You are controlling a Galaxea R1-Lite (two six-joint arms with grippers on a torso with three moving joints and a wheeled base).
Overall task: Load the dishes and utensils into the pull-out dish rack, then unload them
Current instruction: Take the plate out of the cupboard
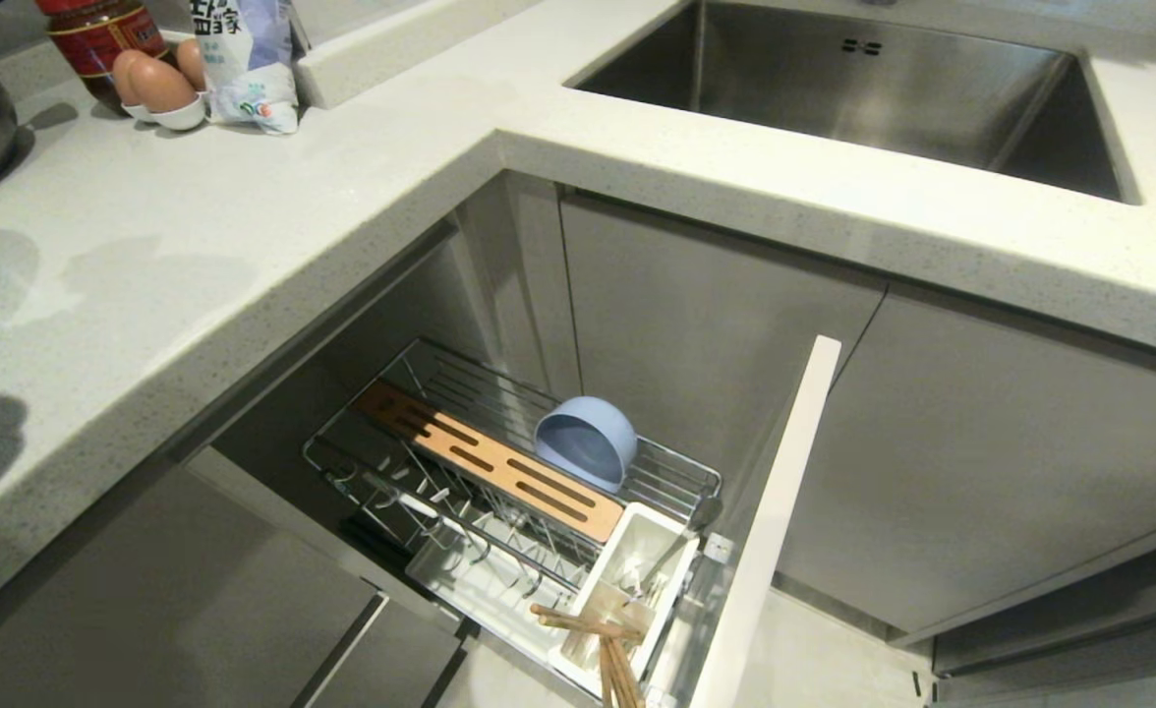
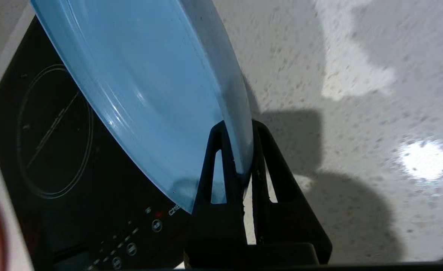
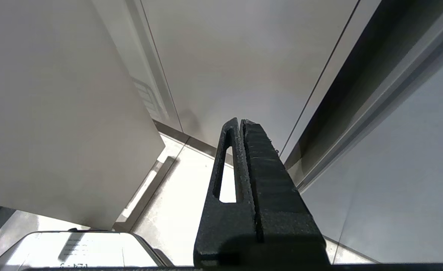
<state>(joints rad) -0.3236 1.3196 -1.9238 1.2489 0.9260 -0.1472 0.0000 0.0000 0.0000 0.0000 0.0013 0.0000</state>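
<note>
Left wrist view: left gripper [image 2: 239, 150] has its two black fingers [image 2: 221, 165] pinching the rim of the light-blue plate [image 2: 146, 86], which is held tilted over the black cooktop [image 2: 55, 158] and speckled countertop [image 2: 357, 113]. Right gripper [image 3: 240, 126] hangs beside grey cabinet fronts, fingers pressed together on nothing. Beyond the plate, the pull-out dish rack [image 1: 381, 472] holds the bowl [image 1: 586, 442] on its side behind the wooden strip [image 1: 490, 462], with chopsticks [image 1: 598, 639] in the caddy [image 1: 637, 560]; the wire slots in front of the strip stand free.
</note>
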